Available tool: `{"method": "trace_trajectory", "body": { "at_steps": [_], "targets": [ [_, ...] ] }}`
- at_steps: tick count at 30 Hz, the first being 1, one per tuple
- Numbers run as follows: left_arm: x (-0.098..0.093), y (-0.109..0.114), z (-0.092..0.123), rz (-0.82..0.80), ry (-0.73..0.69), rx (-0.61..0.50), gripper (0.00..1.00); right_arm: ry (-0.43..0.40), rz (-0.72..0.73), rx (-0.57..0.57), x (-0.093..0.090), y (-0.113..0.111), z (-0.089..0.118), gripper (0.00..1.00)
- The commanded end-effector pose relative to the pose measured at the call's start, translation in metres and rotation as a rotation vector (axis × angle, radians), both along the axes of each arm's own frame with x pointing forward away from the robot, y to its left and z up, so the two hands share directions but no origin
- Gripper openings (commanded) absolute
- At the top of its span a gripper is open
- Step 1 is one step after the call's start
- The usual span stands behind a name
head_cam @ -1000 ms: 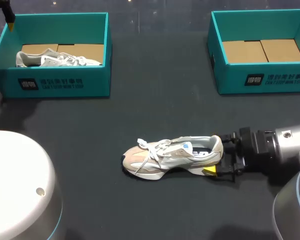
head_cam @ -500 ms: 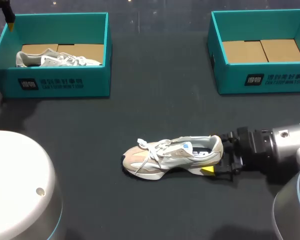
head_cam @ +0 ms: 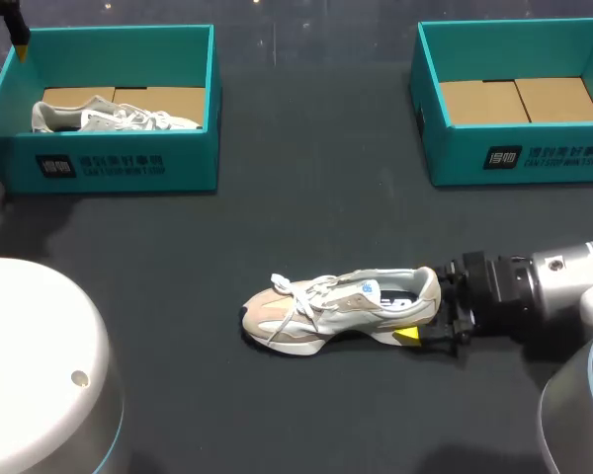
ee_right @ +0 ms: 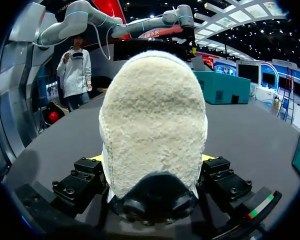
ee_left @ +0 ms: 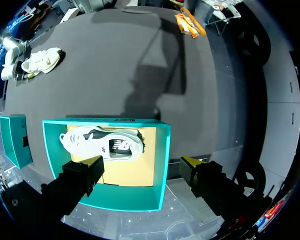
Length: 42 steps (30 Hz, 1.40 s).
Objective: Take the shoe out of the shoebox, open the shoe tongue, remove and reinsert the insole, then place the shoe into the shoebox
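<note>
A beige and grey shoe stands on its sole mid-table, toe to the left. My right gripper is at its heel, open. In the right wrist view the fuzzy heel fills the space between the right gripper fingers, which stand close on both sides; I see no firm pinch. The right teal shoebox holds only cardboard. My left gripper hangs open high above the left teal shoebox. That box holds a second, white shoe. In the head view only the left arm's yellow tip shows.
The left shoebox stands at the far left of the table, with the white shoe in it. The right shoebox stands at the far right. Dark open table surrounds the beige shoe.
My right gripper has slid a little left, so the heel sits deeper between its fingers, which have drawn slightly closer together. The shoe and the left arm have not moved.
</note>
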<state>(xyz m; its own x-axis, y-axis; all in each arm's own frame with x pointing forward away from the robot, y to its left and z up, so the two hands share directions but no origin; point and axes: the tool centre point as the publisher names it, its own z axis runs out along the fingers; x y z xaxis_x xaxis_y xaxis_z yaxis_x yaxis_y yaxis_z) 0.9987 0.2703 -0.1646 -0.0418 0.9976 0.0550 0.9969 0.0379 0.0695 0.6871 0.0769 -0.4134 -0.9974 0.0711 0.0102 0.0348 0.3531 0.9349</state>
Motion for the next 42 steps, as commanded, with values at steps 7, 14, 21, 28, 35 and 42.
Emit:
{"method": "trace_trajectory", "body": {
  "at_steps": [7, 14, 21, 28, 35, 42],
  "targets": [
    [0.000, 0.001, 0.001, -0.001, 0.000, 0.002, 1.00, -0.005, 0.041, -0.017, 0.011, 0.003, 0.002, 0.00],
    [0.000, 0.001, 0.001, -0.001, 0.000, 0.002, 1.00, -0.007, 0.051, -0.014, 0.018, 0.006, 0.002, 0.00],
    [0.000, 0.001, 0.001, -0.001, 0.000, 0.002, 1.00, -0.004, 0.053, -0.014, 0.017, 0.006, 0.002, 0.00],
    [0.000, 0.001, 0.001, -0.001, 0.000, 0.002, 1.00, 0.000, 0.050, -0.013, 0.015, 0.006, 0.001, 0.00],
    [0.000, 0.001, 0.001, -0.001, 0.000, 0.002, 1.00, 0.000, 0.049, -0.013, 0.014, 0.007, 0.001, 0.00],
    [0.000, 0.001, 0.001, -0.001, 0.000, 0.002, 1.00, 0.000, 0.049, -0.013, 0.014, 0.007, 0.001, 0.00]
  ]
}}
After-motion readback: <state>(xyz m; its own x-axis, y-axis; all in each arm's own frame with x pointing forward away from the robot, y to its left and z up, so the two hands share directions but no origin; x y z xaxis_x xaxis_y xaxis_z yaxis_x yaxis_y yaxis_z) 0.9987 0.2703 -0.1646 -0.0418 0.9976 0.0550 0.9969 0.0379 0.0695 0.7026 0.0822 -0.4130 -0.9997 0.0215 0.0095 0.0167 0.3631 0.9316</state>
